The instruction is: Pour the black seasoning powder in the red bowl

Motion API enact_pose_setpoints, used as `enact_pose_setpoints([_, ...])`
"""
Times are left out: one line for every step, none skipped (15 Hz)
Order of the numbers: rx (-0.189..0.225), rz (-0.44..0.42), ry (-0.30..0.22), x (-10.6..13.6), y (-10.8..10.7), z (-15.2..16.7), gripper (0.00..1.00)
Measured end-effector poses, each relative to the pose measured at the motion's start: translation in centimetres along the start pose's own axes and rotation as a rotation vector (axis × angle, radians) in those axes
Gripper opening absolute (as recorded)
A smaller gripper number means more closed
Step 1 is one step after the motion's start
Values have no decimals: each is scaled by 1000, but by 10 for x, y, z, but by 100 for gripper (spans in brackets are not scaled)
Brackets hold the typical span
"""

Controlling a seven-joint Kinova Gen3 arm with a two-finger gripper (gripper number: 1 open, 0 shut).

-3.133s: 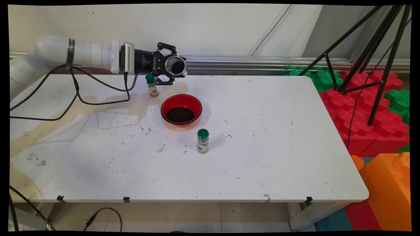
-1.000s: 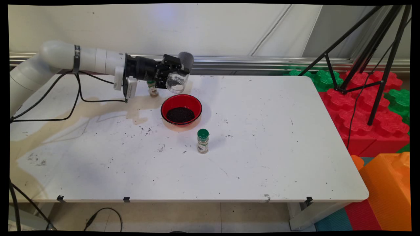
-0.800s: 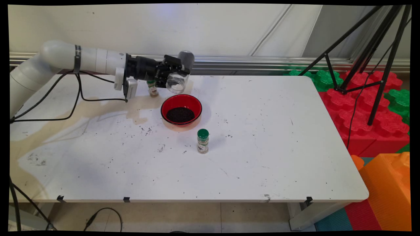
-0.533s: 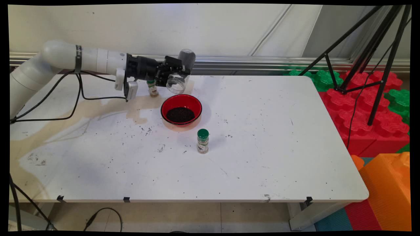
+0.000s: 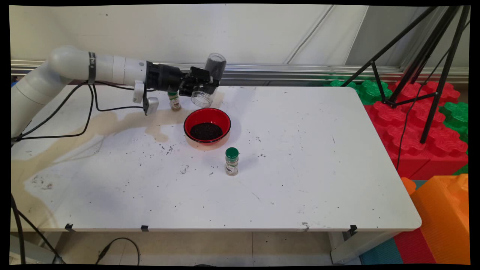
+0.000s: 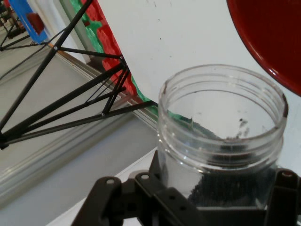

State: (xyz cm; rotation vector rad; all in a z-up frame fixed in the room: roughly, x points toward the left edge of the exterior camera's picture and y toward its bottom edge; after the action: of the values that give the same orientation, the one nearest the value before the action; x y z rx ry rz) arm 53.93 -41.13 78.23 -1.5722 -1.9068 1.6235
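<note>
Gripper (image 5: 199, 85) clamped on a clear plastic jar (image 5: 208, 79), fingers pressed against both sides of it in the hand view (image 6: 221, 155). Jar tilted, open mouth aimed down toward 7 o'clock, closed bottom raised toward 1 o'clock; dark grains gathered in the raised end, a few specks stuck inside near the rim. Held in the air just above the far rim of a red bowl (image 5: 207, 125), at about 12 o'clock from the bowl's centre, not touching it. Bowl resting on the white table (image 5: 300, 180), black grains piled in its bottom; red rim also seen at the upper right of the hand view (image 6: 275, 42).

2 small spice bottles with green caps upright on the table: 1 (image 5: 174, 100) near the bowl at 10 o'clock, partly behind the arm, the other (image 5: 231, 161) close to the bowl at 5 o'clock. Dark crumbs scattered across the tabletop, the arm's brownish shadow spread at 9 o'clock. Black tripod (image 5: 420, 56) over red and green foam blocks (image 5: 405, 127) off the table at 2 o'clock.
</note>
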Motion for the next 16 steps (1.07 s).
enact_pose_setpoints([-1,20,-2,0,0,1,0])
enact_pose_setpoints([-1,40,-4,0,-1,1,0])
enact_pose_setpoints([-1,55,-6,0,-1,2,0])
enact_pose_setpoints([-1,67,-7,0,-1,2,0])
enact_pose_setpoints([0,79,-9,0,-1,3,0])
enact_pose_setpoints([0,96,-11,0,-2,3,0])
enact_pose_setpoints([1,112,-13,0,-3,4,0])
enact_pose_setpoints([2,125,-14,0,-3,5,0])
enact_pose_setpoints([2,133,-15,0,-3,5,0])
enact_pose_setpoints([3,145,-17,0,-4,5,0])
enact_pose_setpoints([3,158,-19,1,-4,6,0])
enact_pose_setpoints([4,170,-20,1,-5,6,0])
enact_pose_setpoints([4,179,-21,1,-5,6,0])
enact_pose_setpoints([5,186,-22,2,-6,6,0])
enact_pose_setpoints([5,194,-23,2,-6,6,0])
enact_pose_setpoints([6,199,-23,2,-6,7,0])
